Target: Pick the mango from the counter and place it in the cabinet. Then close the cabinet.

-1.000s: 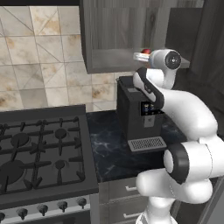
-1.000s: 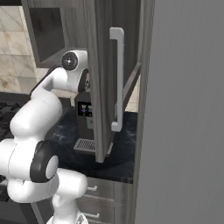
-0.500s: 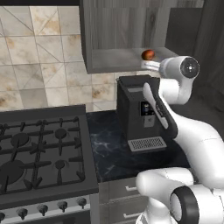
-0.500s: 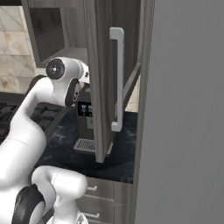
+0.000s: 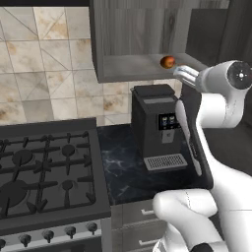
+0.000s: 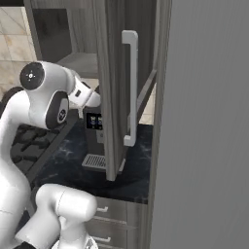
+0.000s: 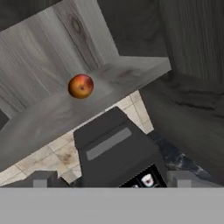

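Observation:
The mango (image 5: 168, 61) lies on the grey shelf of the cabinet (image 5: 133, 66), near its right front edge. It shows as a small orange-red ball (image 7: 81, 85) in the hand view, well ahead of the fingers. My gripper (image 5: 179, 73) hangs just right of the shelf and slightly lower, clear of the fruit. Its two fingertips (image 7: 42, 179) stand far apart at the bottom of the hand view with nothing between them, so it is open. The cabinet door (image 6: 113, 87) stands open with its long bar handle (image 6: 130, 87) facing out. The dark counter (image 5: 123, 167) lies below.
A black coffee machine (image 5: 156, 125) stands on the counter right under the shelf, close below my hand. The black gas stove (image 5: 44, 167) lies to the left. A tall grey panel (image 6: 204, 121) rises on the right, just past the open door.
My hand has drawn back to the right, away from the shelf. The mango stays on the shelf and now shows clear of the fingers.

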Controlling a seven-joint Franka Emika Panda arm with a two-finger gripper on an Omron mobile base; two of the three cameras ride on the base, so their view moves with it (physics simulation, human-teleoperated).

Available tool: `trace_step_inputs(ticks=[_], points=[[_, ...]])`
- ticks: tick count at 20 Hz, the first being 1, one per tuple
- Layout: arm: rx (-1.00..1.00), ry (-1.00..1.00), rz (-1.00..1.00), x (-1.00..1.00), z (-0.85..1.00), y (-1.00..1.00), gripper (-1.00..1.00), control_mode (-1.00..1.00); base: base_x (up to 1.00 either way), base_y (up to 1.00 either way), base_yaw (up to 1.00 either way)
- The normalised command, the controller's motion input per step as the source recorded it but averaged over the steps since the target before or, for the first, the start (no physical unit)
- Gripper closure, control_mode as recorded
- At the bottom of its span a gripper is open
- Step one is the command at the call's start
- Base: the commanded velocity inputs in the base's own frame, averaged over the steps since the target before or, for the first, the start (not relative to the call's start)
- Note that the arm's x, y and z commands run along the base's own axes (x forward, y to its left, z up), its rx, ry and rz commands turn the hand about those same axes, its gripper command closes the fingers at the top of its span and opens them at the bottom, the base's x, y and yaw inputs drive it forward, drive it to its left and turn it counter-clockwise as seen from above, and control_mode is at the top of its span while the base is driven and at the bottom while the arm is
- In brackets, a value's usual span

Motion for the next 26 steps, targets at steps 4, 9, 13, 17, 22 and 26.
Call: trace_step_inputs(ticks=[4, 9, 13, 17, 22, 26], points=[[0.22, -0.05, -0.11, -1.0, 0.0, 0.0, -1.0, -1.0, 0.0, 0.0, 0.0], [0.24, -0.11, -0.06, -1.0, 0.01, 0.0, -1.0, -1.0, 0.0, 0.0, 0.0], [0.21, -0.01, 0.0, -1.0, 0.25, 0.0, -1.0, -1.0, 0.0, 0.0, 0.0], [0.12, 0.0, 0.0, -1.0, 0.49, 0.01, -1.0, -1.0, 0.0, 0.0, 0.0], [0.09, 0.01, 0.0, -1.0, 0.69, 0.03, -1.0, -1.0, 0.0, 0.0, 0.0], [0.09, 0.1, -0.06, -0.94, 0.32, -0.05, -1.0, -1.0, 0.0, 0.0, 0.0]])
